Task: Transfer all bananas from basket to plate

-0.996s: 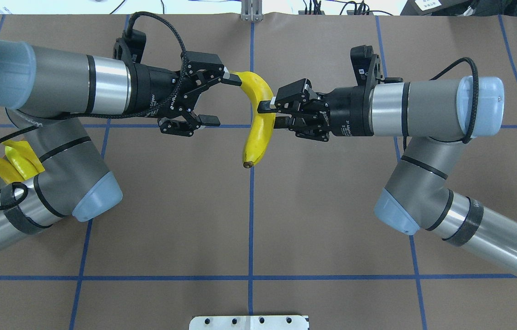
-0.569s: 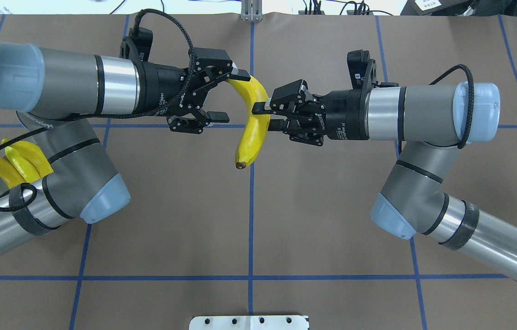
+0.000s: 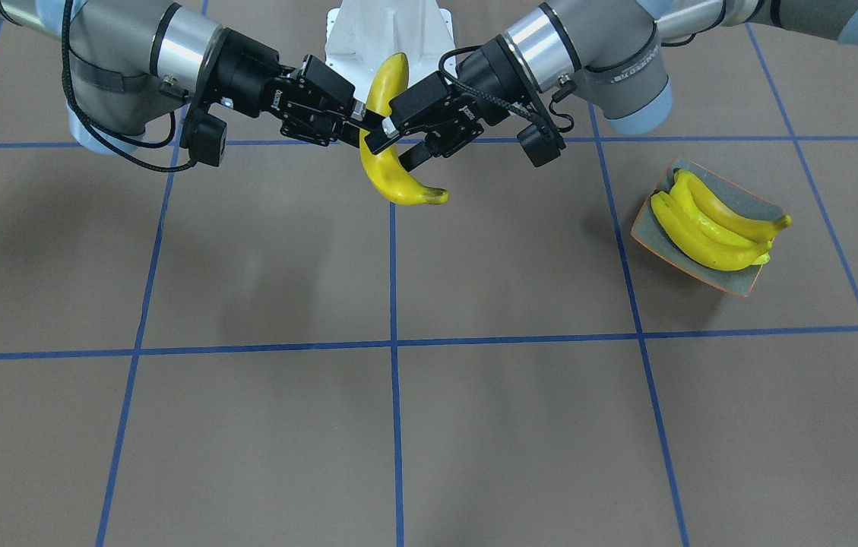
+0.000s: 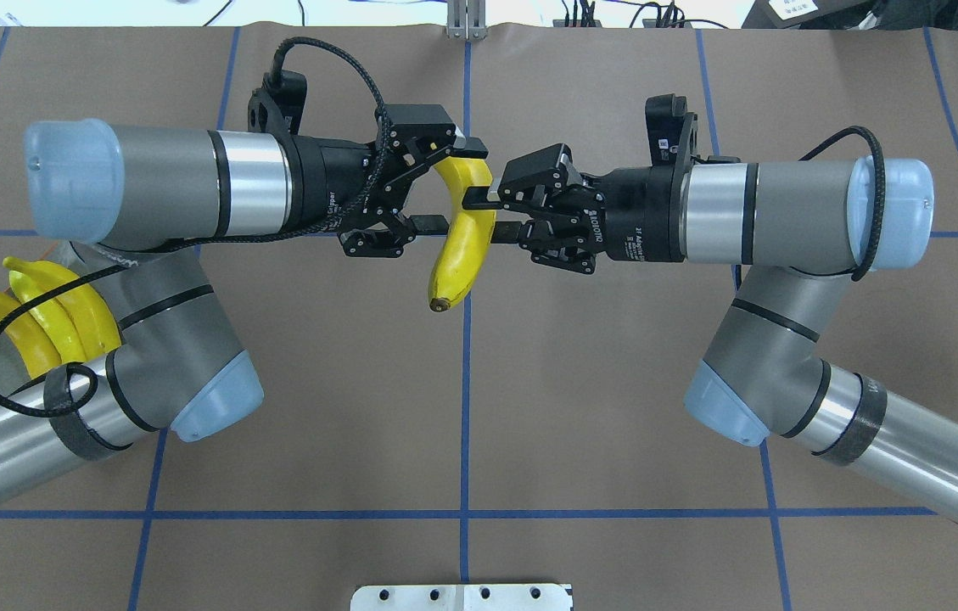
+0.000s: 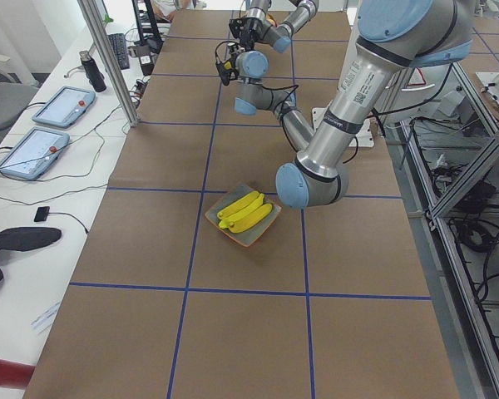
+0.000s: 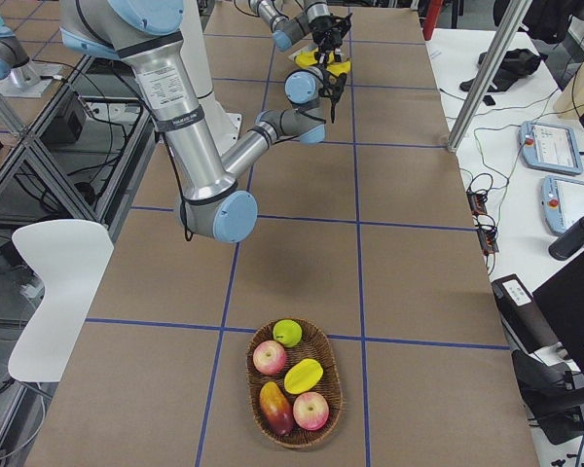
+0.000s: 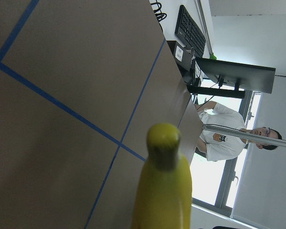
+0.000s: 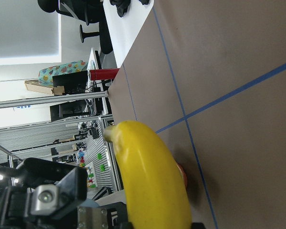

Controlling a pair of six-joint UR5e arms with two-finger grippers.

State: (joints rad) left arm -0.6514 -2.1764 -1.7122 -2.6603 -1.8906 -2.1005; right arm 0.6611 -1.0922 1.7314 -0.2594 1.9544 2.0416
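Observation:
One yellow banana hangs in the air over the table's middle, also seen in the front view. My right gripper is shut on its middle. My left gripper is open, with its fingers on either side of the banana's upper end. The left wrist view shows the banana's tip close up, and the right wrist view shows its body. Three more bananas lie in the grey-blue plate under my left arm, partly hidden in the overhead view.
A woven basket at the table's right end holds apples and other fruit; I see no banana in it. Operators' tablets and cables lie beyond the far table edge. A person shows in the left wrist view's background.
My left arm has moved right, and its open fingers now straddle the banana's upper end. My right gripper has shifted the banana slightly left and stays shut on it.

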